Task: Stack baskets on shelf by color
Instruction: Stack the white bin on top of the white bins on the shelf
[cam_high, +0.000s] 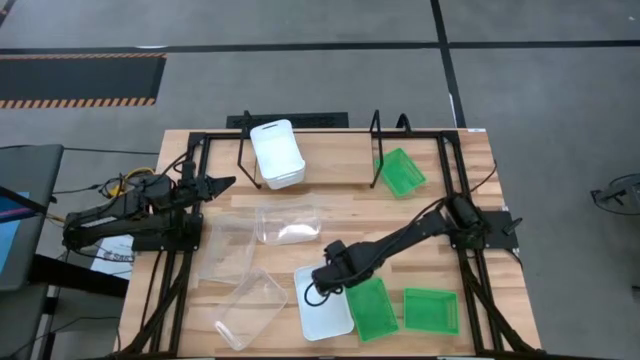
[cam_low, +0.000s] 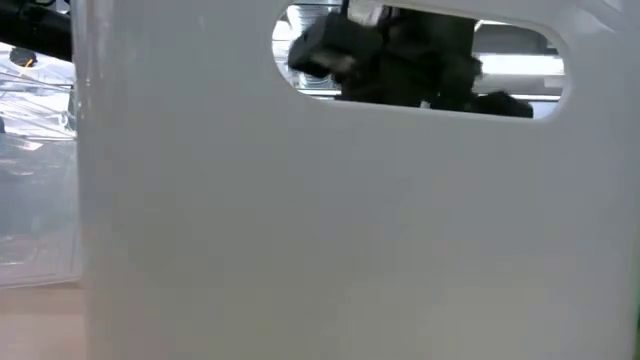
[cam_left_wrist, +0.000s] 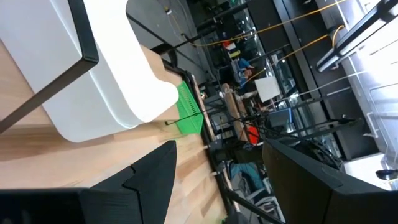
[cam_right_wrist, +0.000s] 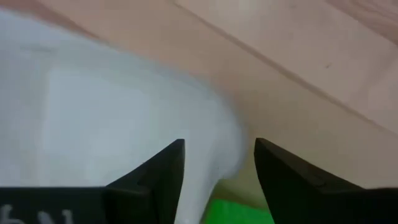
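A white basket (cam_high: 325, 312) sits on the table near its near edge and fills the low view (cam_low: 300, 230). My right gripper (cam_high: 322, 284) hovers over this basket's far end, open; in the right wrist view one finger (cam_right_wrist: 165, 171) is over the inside and the other (cam_right_wrist: 280, 171) outside, with the basket's corner wall (cam_right_wrist: 217, 143) between them. A second white basket (cam_high: 277, 152) and a tilted green one (cam_high: 400, 172) are at the shelf (cam_high: 377, 135). My left gripper (cam_high: 215, 184) is open at the table's left, by the shelf. My right gripper comes from above at the white basket's far corner wall (cam_right_wrist: 224, 155), one finger inside and one outside. I cannot tell whether either finger touches it.
Two green baskets (cam_high: 372, 308) (cam_high: 431, 310) lie right of the near white basket. Three clear baskets (cam_high: 288, 223) (cam_high: 225, 250) (cam_high: 250, 308) lie at the table's middle and left. Bare wood (cam_high: 470, 270) shows at the right. Black frame rails run along both sides.
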